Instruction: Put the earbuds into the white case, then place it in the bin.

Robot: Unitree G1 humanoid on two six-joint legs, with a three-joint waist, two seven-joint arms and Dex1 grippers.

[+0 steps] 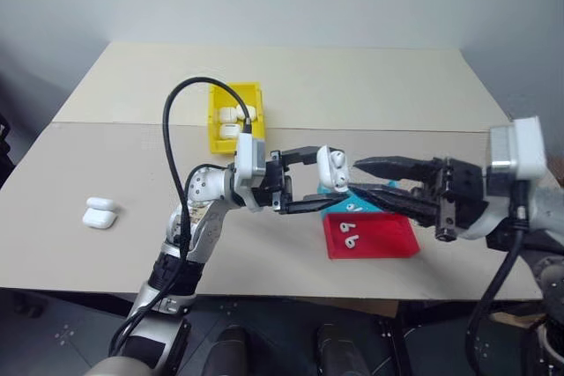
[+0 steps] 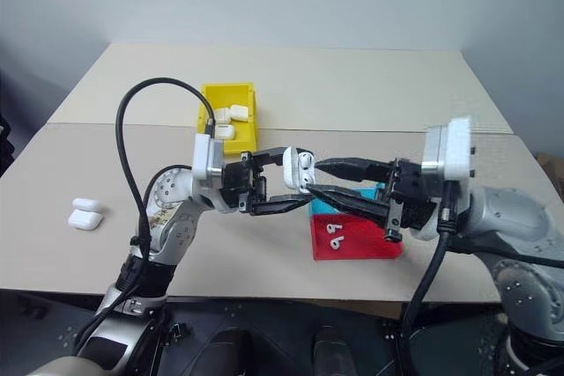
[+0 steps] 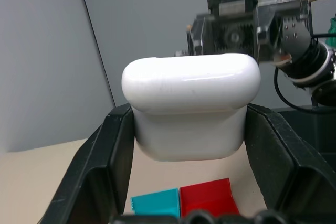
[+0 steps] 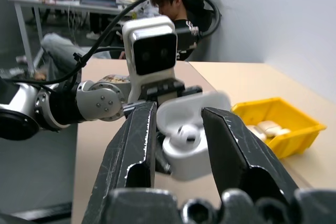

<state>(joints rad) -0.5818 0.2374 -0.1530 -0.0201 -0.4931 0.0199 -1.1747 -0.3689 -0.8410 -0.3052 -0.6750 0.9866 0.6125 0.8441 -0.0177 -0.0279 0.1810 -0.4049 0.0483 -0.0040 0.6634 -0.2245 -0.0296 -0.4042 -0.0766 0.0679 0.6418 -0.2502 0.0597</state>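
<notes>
Yellow plastic forms the bin (image 1: 236, 117), which is set on the tabletop (image 1: 370, 85) beyond the left tool (image 1: 319, 184); several closed white cases are seen inside it. The white case (image 1: 332, 167) is held above the tabletop between the two fingers of the left tool, which is closed on the sides of the case's body. In the right wrist view the lid is seen swung open, and one earbud (image 4: 183, 136) is seated in the body with its rounded head up. The case's opening is turned toward the right tool (image 1: 359, 177), which is directed at it from the opposite side. The right tool's fingers (image 4: 239, 156) are parted and straddle the case; whether they touch it cannot be told, and nothing is seen gripped by them.

Below the two tools a shallow red tray (image 1: 379, 240) lies on the tabletop, with two earbuds (image 1: 350, 238) in it, stems lying flat. A teal tray (image 1: 352, 204) is just behind it, under the right tool, with one more earbud seen on it. Well off to the outer side of the left arm, a further white case (image 1: 100, 213) lies alone near the tabletop's front edge. Bare tabletop stretches between that case and the trays, and across the far half behind the bin.
</notes>
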